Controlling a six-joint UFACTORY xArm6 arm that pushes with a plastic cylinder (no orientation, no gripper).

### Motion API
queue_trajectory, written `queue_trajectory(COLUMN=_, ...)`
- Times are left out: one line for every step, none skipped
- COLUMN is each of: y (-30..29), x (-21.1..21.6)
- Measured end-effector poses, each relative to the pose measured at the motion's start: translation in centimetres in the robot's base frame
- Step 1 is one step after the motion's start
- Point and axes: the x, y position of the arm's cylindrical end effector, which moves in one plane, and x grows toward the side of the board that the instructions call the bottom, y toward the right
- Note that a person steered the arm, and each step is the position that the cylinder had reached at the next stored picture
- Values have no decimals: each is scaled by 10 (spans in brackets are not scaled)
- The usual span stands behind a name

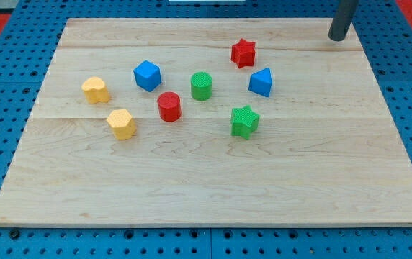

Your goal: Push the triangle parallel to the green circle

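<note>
The blue triangle block [261, 81] lies right of the board's middle. The green circle block [202, 85] stands to its left, at about the same height in the view. My tip [336, 37] is at the board's top right corner, well up and to the right of the triangle, touching no block.
A red star [243, 52] lies above the triangle, a green star [244, 120] below it. A red circle [168, 106] and a blue cube [147, 75] lie left of the green circle. A yellow heart-like block [96, 90] and a yellow hexagon [122, 123] lie further left.
</note>
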Motion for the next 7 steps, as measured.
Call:
queue_trajectory(y=0, x=0)
queue_trajectory(y=0, x=0)
queue_trajectory(y=-1, x=1)
queue_trajectory(y=-18, x=22)
queue_trajectory(y=-43, x=32)
queue_trajectory(y=-84, x=62)
queue_trajectory(y=-127, x=92)
